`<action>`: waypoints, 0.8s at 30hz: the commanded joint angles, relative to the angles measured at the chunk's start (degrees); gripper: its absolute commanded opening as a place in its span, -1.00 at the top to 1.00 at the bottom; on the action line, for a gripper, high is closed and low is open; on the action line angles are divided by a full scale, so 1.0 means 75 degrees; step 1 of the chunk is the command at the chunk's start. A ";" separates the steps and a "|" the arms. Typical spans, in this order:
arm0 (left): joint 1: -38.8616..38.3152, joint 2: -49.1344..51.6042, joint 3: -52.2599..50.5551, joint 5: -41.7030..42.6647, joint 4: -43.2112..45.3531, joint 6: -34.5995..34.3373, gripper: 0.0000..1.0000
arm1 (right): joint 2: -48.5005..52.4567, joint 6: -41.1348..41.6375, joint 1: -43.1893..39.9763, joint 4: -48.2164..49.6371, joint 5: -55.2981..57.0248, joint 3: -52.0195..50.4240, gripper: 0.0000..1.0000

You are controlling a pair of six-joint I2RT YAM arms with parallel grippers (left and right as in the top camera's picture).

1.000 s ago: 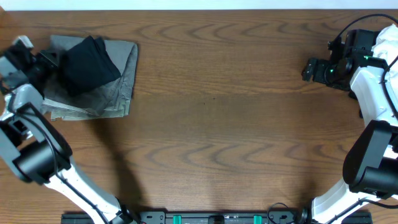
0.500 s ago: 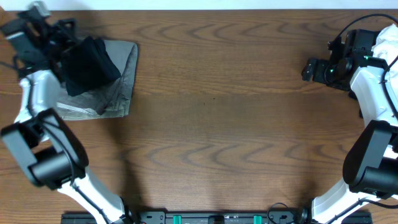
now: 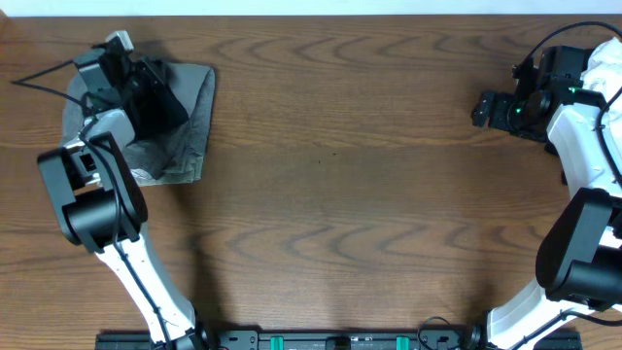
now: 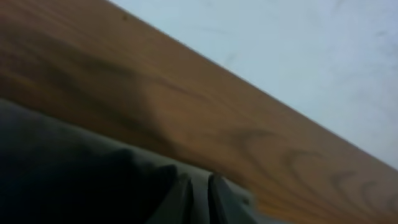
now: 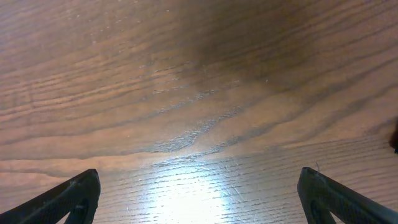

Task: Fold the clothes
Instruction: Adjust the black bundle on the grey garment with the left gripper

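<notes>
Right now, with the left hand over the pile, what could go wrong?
1. The left hand is shut at the edge of the black garment; pulling away could drag it off the grey garment, undoing the fold.
2. The pile lies near the edge of the table; a shove might push it over.

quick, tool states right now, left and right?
Left tool: closed, over the clothes; whether it pinches fabric cannot be told.
Right tool: open, empty, above bare table.

table [image 3: 340, 146]: wood, strong grain, smooth, semi-gloss w/ glare patch. black t-shirt [image 3: 160, 107]: matt soft cloth. grey trousers [image 3: 194, 131]: matt cloth, creased.
</notes>
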 commanded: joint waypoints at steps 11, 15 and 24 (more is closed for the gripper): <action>0.0017 -0.1711 -0.0003 0.1705 0.1349 -0.1784 0.77 | 0.0052 -0.0012 -0.0009 -0.0006 0.0041 0.0017 -0.98; -0.0102 -0.2728 -0.0003 0.1883 0.0219 -0.1868 0.73 | 0.0052 -0.0012 -0.0009 -0.0009 0.0041 0.0017 -0.98; -0.0592 -0.4762 -0.0003 0.0988 -0.3631 -0.1629 0.72 | 0.0052 -0.0012 -0.0009 -0.0009 0.0041 0.0017 -0.98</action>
